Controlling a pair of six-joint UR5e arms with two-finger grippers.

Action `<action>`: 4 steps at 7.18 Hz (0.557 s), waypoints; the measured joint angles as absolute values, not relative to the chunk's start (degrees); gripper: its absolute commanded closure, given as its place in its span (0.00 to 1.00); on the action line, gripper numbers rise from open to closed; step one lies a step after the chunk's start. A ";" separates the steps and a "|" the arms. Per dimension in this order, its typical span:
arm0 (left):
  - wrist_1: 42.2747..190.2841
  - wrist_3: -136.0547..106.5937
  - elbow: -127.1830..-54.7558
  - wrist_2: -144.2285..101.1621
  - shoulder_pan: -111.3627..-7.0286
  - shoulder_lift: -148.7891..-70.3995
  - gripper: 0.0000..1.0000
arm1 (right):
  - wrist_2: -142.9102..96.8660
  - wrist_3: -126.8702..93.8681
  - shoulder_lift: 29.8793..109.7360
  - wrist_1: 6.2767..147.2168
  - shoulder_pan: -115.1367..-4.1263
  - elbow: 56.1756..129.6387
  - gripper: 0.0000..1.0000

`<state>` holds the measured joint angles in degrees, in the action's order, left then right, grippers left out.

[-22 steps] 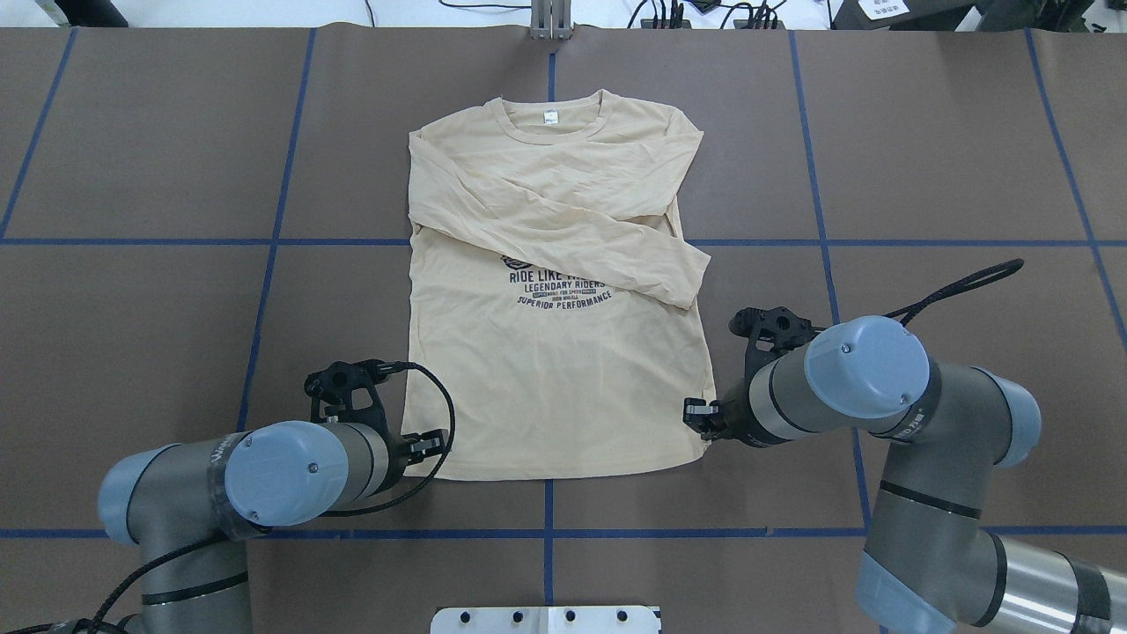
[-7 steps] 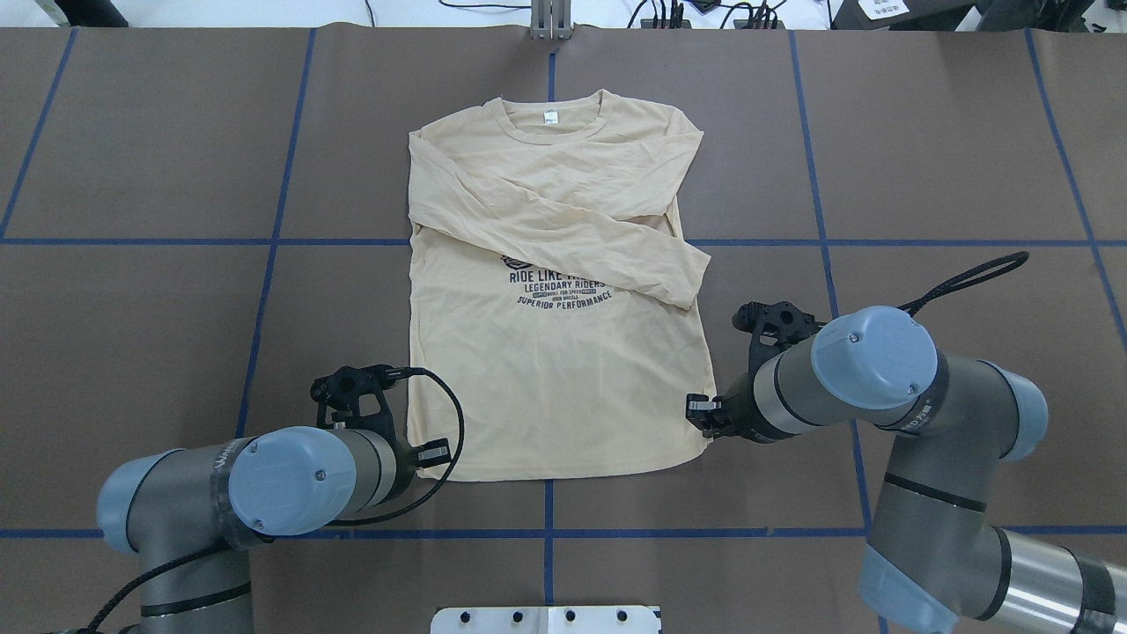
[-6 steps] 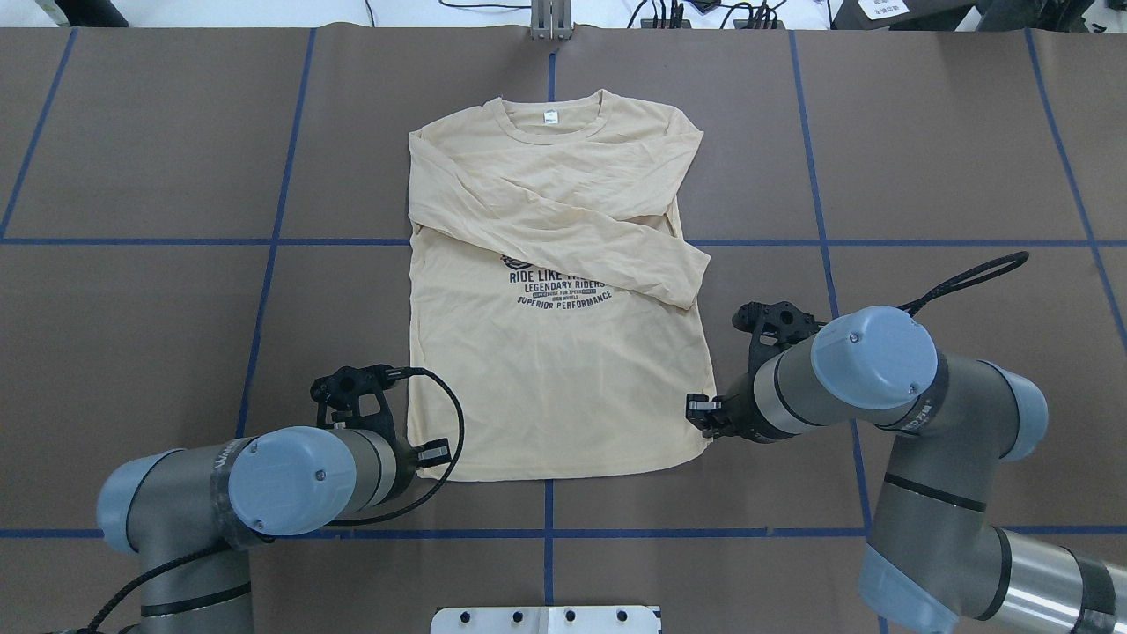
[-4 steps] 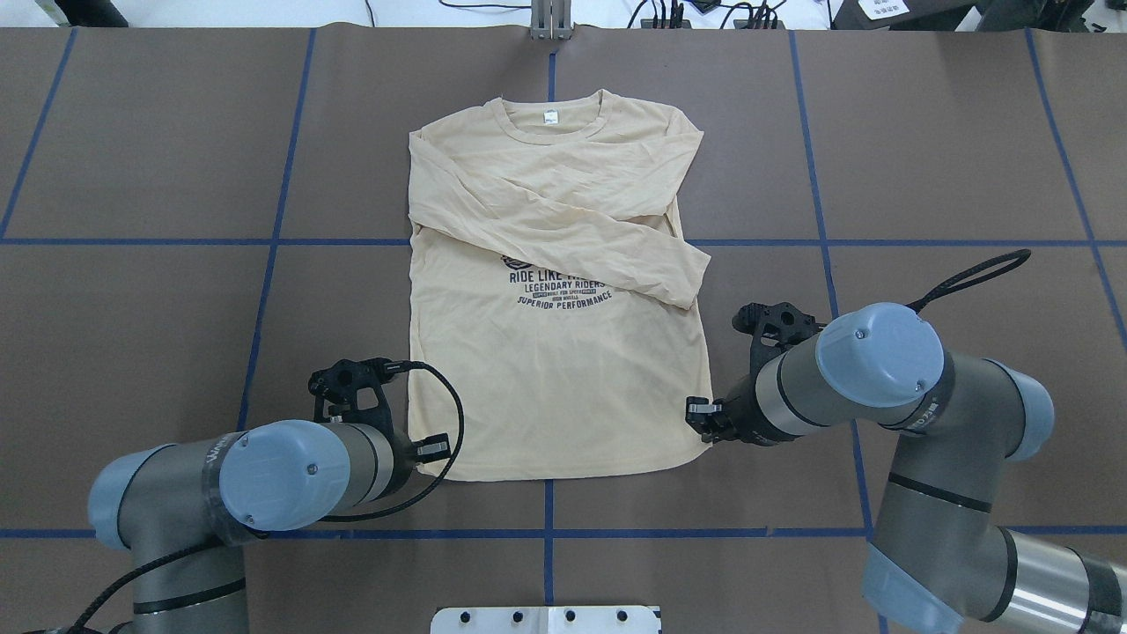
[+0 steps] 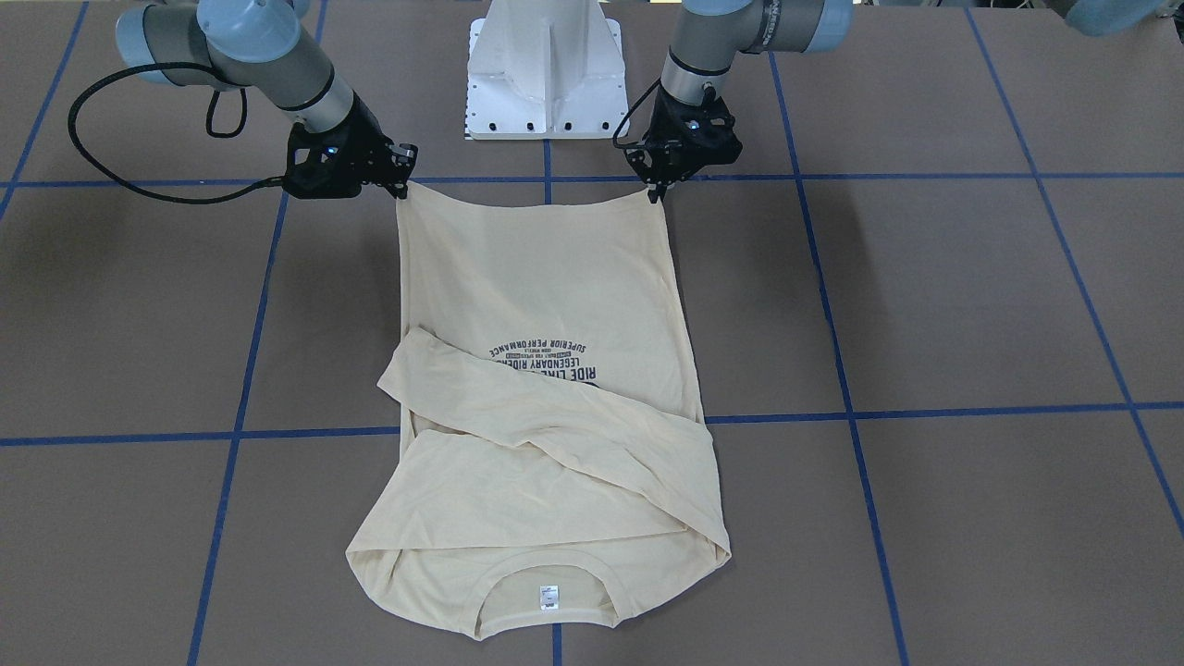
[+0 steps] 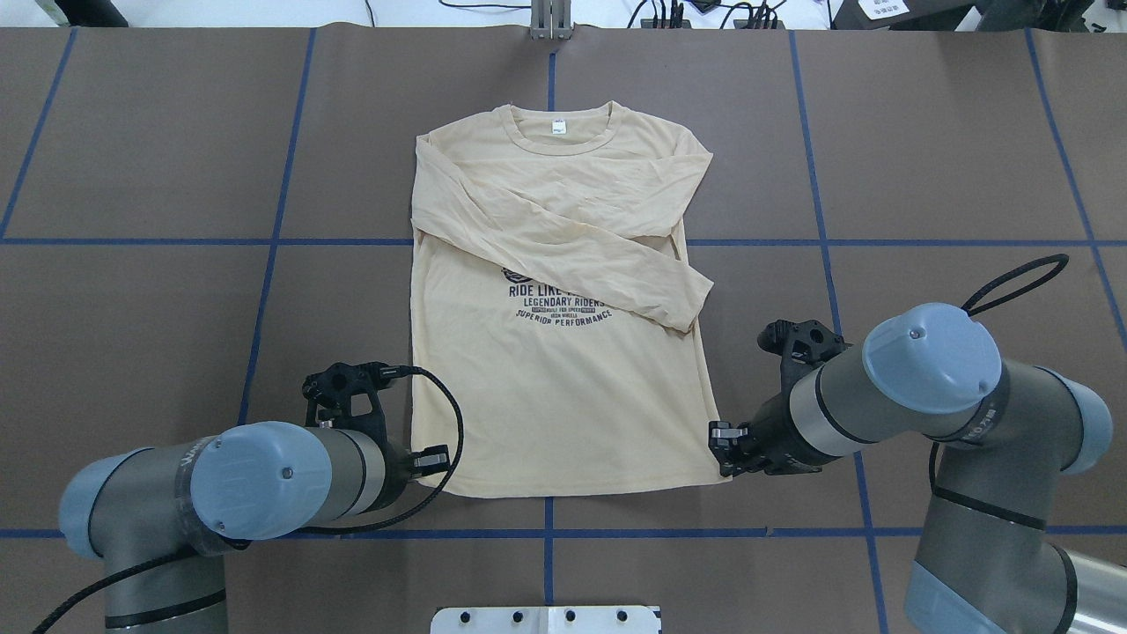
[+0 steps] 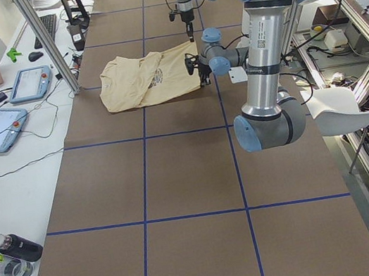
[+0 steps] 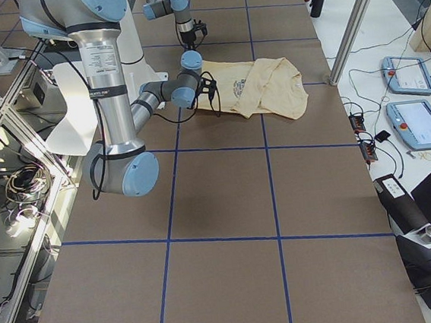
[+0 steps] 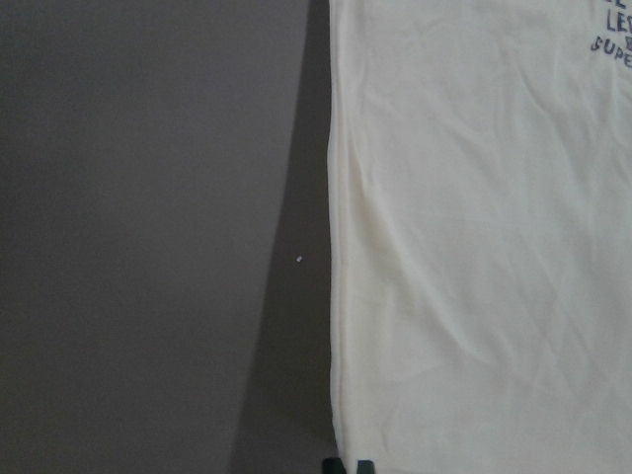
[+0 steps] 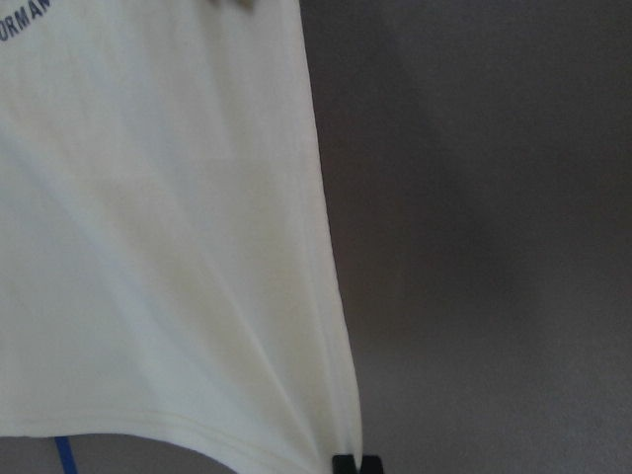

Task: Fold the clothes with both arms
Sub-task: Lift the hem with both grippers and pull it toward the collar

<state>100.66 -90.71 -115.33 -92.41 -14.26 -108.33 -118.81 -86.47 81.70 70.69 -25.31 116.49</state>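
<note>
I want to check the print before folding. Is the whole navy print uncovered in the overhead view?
No, a folded sleeve lies across the upper part of the print on the shirt.

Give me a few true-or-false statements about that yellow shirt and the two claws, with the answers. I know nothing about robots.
1. The shirt lies flat with its print facing up. True.
2. Its sleeves are spread out to the sides. False: both are folded across the chest.
3. The left gripper and the right gripper each pinch one corner of the hem. True.
4. The collar is the end nearest the grippers. False: the hem is nearest, and the collar lies at the far end.
</note>
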 measured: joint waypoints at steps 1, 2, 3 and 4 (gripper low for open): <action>100.59 -90.72 -115.73 -93.52 -13.72 -108.35 1.00 | -120.58 -87.35 82.60 70.65 -24.90 117.12 1.00; 100.56 -90.76 -116.38 -94.64 -12.60 -108.01 1.00 | -122.01 -87.84 83.35 70.61 -24.53 117.52 1.00; 100.53 -90.78 -117.51 -95.16 -11.14 -107.06 1.00 | -122.77 -88.09 84.16 70.51 -24.30 117.88 1.00; 100.45 -90.81 -118.85 -95.37 -10.00 -105.97 1.00 | -123.07 -88.19 84.85 70.39 -24.16 118.15 1.00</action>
